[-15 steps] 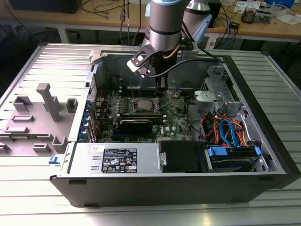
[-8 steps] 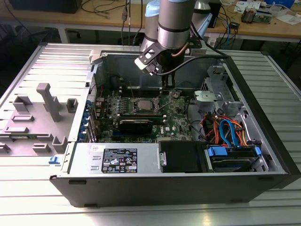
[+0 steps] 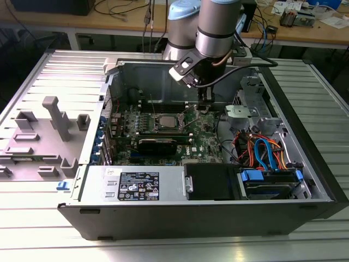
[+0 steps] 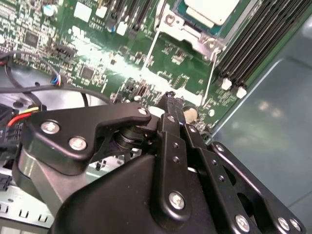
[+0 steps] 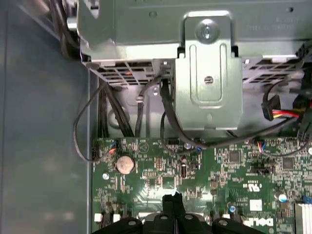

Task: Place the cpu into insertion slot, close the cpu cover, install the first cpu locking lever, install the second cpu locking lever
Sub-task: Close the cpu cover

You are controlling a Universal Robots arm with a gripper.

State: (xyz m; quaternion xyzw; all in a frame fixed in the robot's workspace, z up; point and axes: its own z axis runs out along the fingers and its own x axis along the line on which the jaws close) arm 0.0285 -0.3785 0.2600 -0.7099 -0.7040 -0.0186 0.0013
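Visitor: Where was the chip at that moment?

Me: The cpu (image 4: 209,9) lay in the insertion slot (image 3: 163,129) on the green board (image 5: 234,170), silver top up. The cpu cover (image 4: 192,34) looked folded down flat around it, though I wouldn't swear to that.

Visitor: And your jaws?

Me: My gripper (image 4: 169,97) had its fingers pressed together, tip to tip, with nothing between them that I could see. It hung low over the board, just beside the socket, on the exterior view's right of it.

Visitor: So which step was in hand?

Me: The levers, by my reckoning. Two thin wire levers stuck out from the socket's end nearest my fingertips. I couldn't tell whether either was hooked under its catch.

Visitor: What did the move call for?

Me: As I judged it, setting the closed tip squarely on one of those wires, close to its free end, and pressing it down and sideways. The rod was thin and probably springy, so it could slide off onto the small parts crowding the board there.
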